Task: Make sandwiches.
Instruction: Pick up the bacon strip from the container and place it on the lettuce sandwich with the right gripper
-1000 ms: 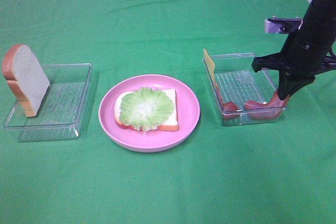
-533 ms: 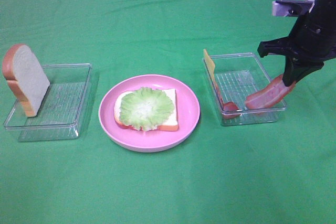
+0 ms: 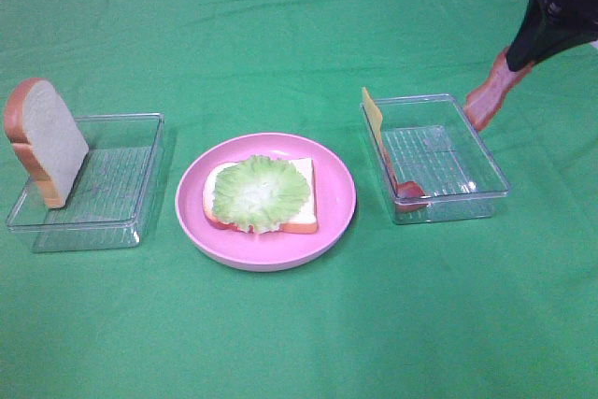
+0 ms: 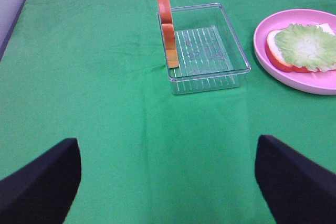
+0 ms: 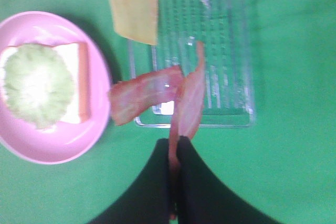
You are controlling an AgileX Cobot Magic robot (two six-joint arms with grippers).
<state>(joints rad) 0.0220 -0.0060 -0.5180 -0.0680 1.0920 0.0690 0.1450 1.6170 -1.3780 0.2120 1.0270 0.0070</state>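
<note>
On the pink plate (image 3: 338, 203) lies a bread slice (image 3: 301, 195) with a ruffled lettuce leaf (image 3: 260, 192) on top. My right gripper (image 3: 517, 55) is shut on a reddish bacon strip (image 3: 488, 95) and holds it dangling above the far right of the clear tray (image 3: 439, 151). The right wrist view shows the shut gripper (image 5: 175, 142) pinching the strip (image 5: 190, 100). A second bacon strip (image 3: 408, 190) and a yellow cheese slice (image 3: 372, 115) stay in that tray. My left gripper (image 4: 167, 145) is open and empty over bare cloth.
Two bread slices (image 3: 42, 142) lean upright at the left end of another clear tray (image 3: 121, 175); they also show in the left wrist view (image 4: 167, 24). Green cloth covers the whole table.
My right gripper has lifted the bacon strip up and out of the right tray, rising toward the far right. The plate, bread and left tray have not moved.
</note>
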